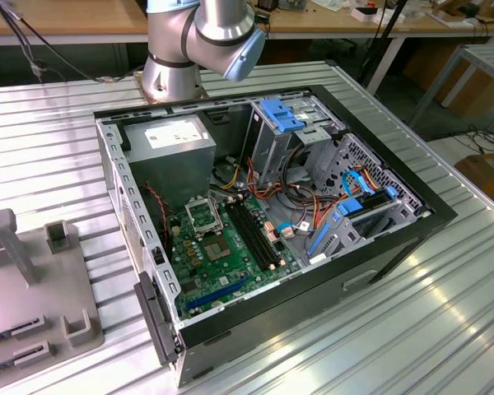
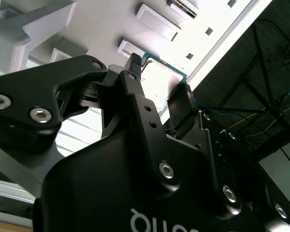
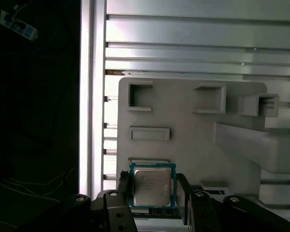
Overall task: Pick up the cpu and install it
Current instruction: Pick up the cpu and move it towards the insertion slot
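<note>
Between the closed fingers of the gripper (image 3: 153, 188), in the first wrist view, the cpu (image 3: 152, 185) hangs above the grey fixture tray (image 3: 193, 140); pickup appears done, while seating it in the motherboard (image 1: 230, 257) socket (image 1: 202, 216) remains

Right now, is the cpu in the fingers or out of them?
In: both wrist views show the cpu between the fingers of the gripper, one against each edge, above the grey tray.
</note>
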`<state>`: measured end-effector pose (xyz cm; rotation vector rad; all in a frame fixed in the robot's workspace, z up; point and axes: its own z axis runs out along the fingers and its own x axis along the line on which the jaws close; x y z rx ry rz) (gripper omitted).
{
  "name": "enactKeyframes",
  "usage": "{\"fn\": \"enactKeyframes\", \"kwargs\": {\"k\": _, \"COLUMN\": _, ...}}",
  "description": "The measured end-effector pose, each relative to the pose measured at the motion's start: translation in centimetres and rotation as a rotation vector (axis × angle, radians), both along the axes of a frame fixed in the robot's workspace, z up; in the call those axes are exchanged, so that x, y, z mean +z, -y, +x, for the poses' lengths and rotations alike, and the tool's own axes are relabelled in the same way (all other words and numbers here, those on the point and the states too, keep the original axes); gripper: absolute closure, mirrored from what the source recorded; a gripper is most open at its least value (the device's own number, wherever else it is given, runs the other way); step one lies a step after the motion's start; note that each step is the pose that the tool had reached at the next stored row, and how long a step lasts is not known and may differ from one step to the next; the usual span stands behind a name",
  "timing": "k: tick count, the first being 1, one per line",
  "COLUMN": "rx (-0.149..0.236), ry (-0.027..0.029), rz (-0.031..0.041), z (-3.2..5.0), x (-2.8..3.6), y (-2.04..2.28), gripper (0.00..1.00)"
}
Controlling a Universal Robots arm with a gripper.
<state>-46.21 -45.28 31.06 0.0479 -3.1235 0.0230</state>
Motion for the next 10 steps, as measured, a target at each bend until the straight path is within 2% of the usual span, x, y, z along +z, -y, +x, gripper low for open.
{"fn": "enactKeyframes", "kwargs": {"k": 10, "rx": 0.000, "ry": 0.0000, "rz": 0.0000, "z": 0.00, "x": 0.76, "y": 0.00, "gripper": 0.53}}
